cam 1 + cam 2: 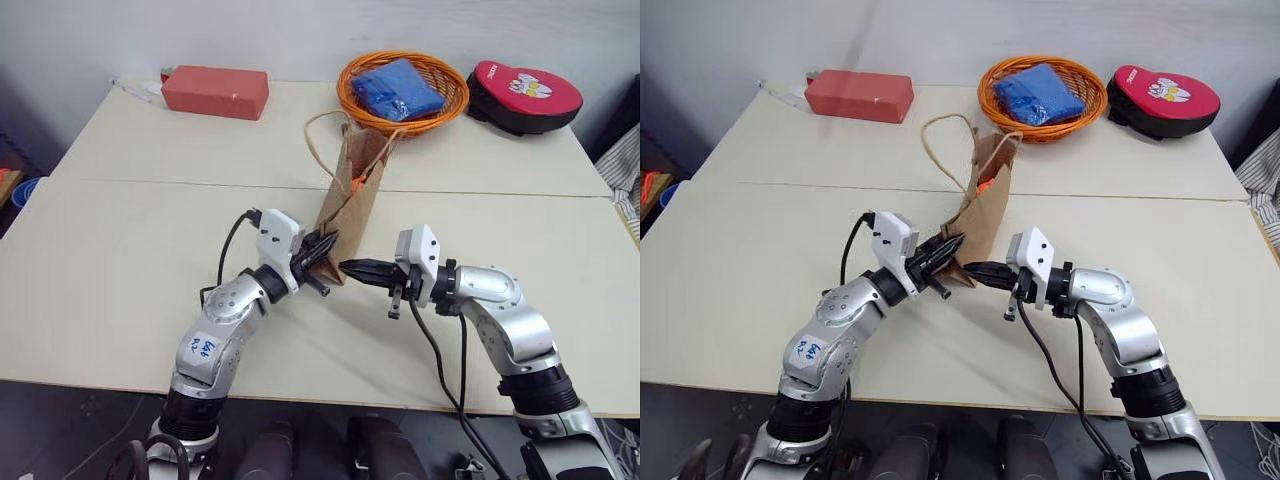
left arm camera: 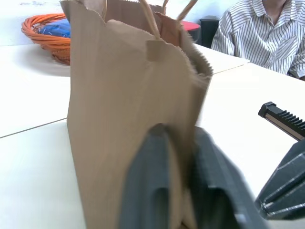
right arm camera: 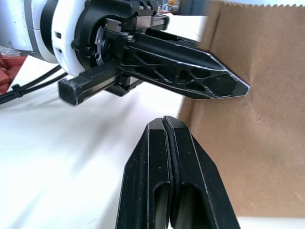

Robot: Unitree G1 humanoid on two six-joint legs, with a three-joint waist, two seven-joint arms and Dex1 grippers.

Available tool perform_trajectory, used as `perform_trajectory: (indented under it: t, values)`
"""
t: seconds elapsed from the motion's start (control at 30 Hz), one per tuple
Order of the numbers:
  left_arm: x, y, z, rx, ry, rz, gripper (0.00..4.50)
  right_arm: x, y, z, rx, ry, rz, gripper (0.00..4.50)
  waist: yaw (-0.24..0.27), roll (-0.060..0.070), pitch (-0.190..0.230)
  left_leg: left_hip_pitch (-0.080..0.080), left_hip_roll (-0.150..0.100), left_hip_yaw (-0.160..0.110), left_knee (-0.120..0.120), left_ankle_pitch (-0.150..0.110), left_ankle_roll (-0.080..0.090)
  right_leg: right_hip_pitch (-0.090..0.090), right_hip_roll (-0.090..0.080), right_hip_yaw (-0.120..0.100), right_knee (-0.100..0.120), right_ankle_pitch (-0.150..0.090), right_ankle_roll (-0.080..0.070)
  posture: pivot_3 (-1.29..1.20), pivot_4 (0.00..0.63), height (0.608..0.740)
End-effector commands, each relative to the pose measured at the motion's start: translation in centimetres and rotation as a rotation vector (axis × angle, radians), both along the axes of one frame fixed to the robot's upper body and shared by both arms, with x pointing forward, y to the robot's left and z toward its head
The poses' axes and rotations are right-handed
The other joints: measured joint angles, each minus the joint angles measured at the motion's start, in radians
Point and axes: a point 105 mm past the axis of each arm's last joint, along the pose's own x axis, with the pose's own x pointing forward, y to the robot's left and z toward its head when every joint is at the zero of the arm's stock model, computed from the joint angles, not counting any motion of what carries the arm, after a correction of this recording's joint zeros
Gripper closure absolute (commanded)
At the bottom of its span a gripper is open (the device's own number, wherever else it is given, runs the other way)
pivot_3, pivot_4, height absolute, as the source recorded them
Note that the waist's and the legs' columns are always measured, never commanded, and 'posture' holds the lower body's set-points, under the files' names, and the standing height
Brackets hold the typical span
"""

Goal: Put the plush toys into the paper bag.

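The brown paper bag (image 1: 357, 195) stands upright at the middle of the table, its string handles (image 1: 322, 135) looping up. A bit of orange plush toy (image 1: 358, 184) peeks from the bag's mouth. My left gripper (image 1: 325, 248) is shut on the bag's near side edge, and the left wrist view shows the paper (image 2: 119, 95) pinched between the fingers (image 2: 147, 186). My right gripper (image 1: 350, 267) points across at the bag's side from the right. It is shut with nothing in it, its fingers (image 3: 162, 157) pressed together just short of the bag (image 3: 257, 119).
A red rectangular box (image 1: 215, 90) lies at the back left. An orange basket (image 1: 347, 90) holding a folded blue cloth (image 1: 400, 88) stands behind the bag, with a red padded disc (image 1: 525, 95) to its right. A person in a striped shirt (image 2: 257, 33) sits beyond the table.
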Motion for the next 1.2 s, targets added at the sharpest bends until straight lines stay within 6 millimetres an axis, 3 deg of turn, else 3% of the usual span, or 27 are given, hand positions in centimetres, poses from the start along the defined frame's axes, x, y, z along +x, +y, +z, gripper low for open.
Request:
perform_trajectory:
  t: [0.03, 0.2, 0.37, 0.5, 0.63, 0.7, 0.97, 1.1, 1.2]
  values:
    - [-0.2, 1.0, 1.4, -0.013, -0.070, -0.007, 4.48, -0.2, -0.5, 1.4, 0.020, -0.059, 0.009, 4.50, 0.000, 0.000, 0.000, 0.000, 0.000, 0.000, 0.000, 0.000, 0.000, 0.000, 0.000, 0.000, 0.000, 0.000, 0.000, 0.00, 0.150, 0.740]
    - [-3.2, 3.2, 2.9, 0.028, -0.133, -0.339, 4.48, -0.8, -3.4, 1.7, 0.003, -0.067, -0.046, 4.50, 0.000, 0.000, 0.000, 0.000, 0.000, 0.000, -0.001, 0.000, 0.000, 0.000, 0.000, 0.000, 0.000, 0.000, 0.000, 0.00, 0.150, 0.740]
    - [-4.2, 6.7, 3.5, 0.174, -0.104, -0.573, 4.48, -1.8, -7.9, 2.3, -0.024, -0.100, -0.138, 4.50, 0.002, 0.000, 0.000, 0.000, 0.000, -0.001, -0.002, 0.000, 0.000, 0.001, -0.001, -0.001, -0.003, 0.000, 0.000, 0.00, 0.150, 0.740]
    - [-4.2, 8.4, 3.6, 0.277, -0.101, -0.751, 4.48, -3.8, -13.5, 3.2, -0.016, -0.066, -0.247, 4.50, 0.010, 0.001, 0.000, 0.000, 0.000, -0.002, -0.003, 0.000, 0.001, 0.002, -0.001, -0.002, -0.004, 0.000, 0.000, 0.00, 0.150, 0.740]
    - [-3.9, 7.5, 3.2, 0.279, -0.149, -0.850, 4.50, -6.4, -17.2, 1.9, -0.143, -0.020, -0.315, 3.61, 0.006, 0.001, 0.000, 0.000, 0.000, -0.002, -0.003, -0.001, 0.002, 0.003, -0.001, -0.003, -0.005, 0.000, 0.000, 0.00, 0.150, 0.740]
    - [-3.7, 7.0, 2.7, 0.266, -0.148, -0.881, 4.50, -7.1, -18.2, 1.5, -0.169, -0.034, -0.338, 2.85, 0.002, 0.000, 0.000, 0.000, 0.000, -0.002, -0.003, -0.001, 0.002, 0.004, 0.000, -0.003, -0.005, 0.000, 0.000, 0.00, 0.150, 0.740]
    - [-1.0, 7.8, -0.1, 0.335, -0.139, -0.827, 4.50, -8.1, -18.6, 1.3, -0.194, -0.083, -0.337, 0.19, -0.013, 0.000, 0.000, 0.006, 0.001, 0.001, -0.003, -0.001, 0.002, 0.005, 0.002, 0.001, -0.001, 0.000, 0.000, 0.00, 0.150, 0.740]
    - [-0.6, 8.1, 0.5, 0.344, -0.157, -0.815, 4.50, -7.9, -18.3, 1.4, -0.190, -0.083, -0.326, 0.05, -0.007, 0.000, 0.001, 0.006, 0.000, 0.001, -0.003, -0.001, 0.002, 0.005, 0.001, 0.001, -0.001, 0.000, 0.000, 0.00, 0.150, 0.740]
    - [-0.9, 8.1, 1.5, 0.338, -0.160, -0.802, 3.89, -7.7, -18.3, 1.2, -0.188, -0.080, -0.322, 0.00, -0.003, 0.000, 0.001, 0.006, 0.001, 0.001, -0.003, -0.001, 0.002, 0.005, 0.001, 0.001, -0.001, 0.000, 0.000, 0.00, 0.150, 0.740]
